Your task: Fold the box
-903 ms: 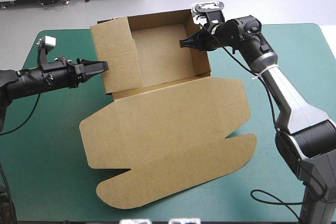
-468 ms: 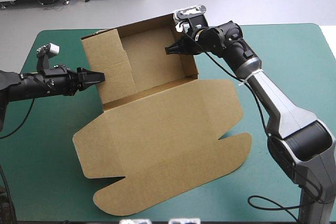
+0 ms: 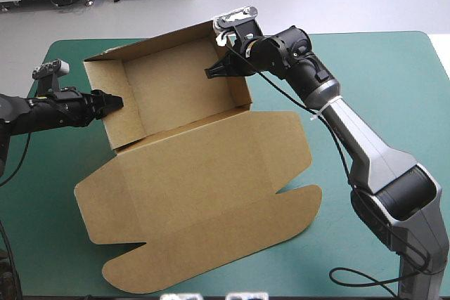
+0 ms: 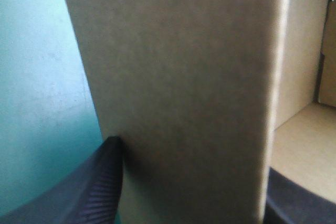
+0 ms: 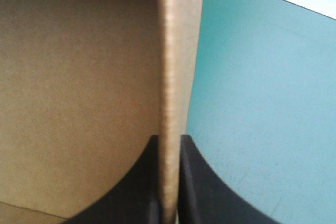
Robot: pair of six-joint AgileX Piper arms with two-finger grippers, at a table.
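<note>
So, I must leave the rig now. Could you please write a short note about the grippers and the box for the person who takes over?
The right gripper: jaws shut on the box, on the rim of its right wall.
The left gripper: jaws open, one on each side of the left wall, apparently not clamping it.
The box stands on the teal-green table, an open tray, with its lid flat toward the near edge.
Done: side walls raised.
Left: the lid and its flaps are not yet folded.
</note>
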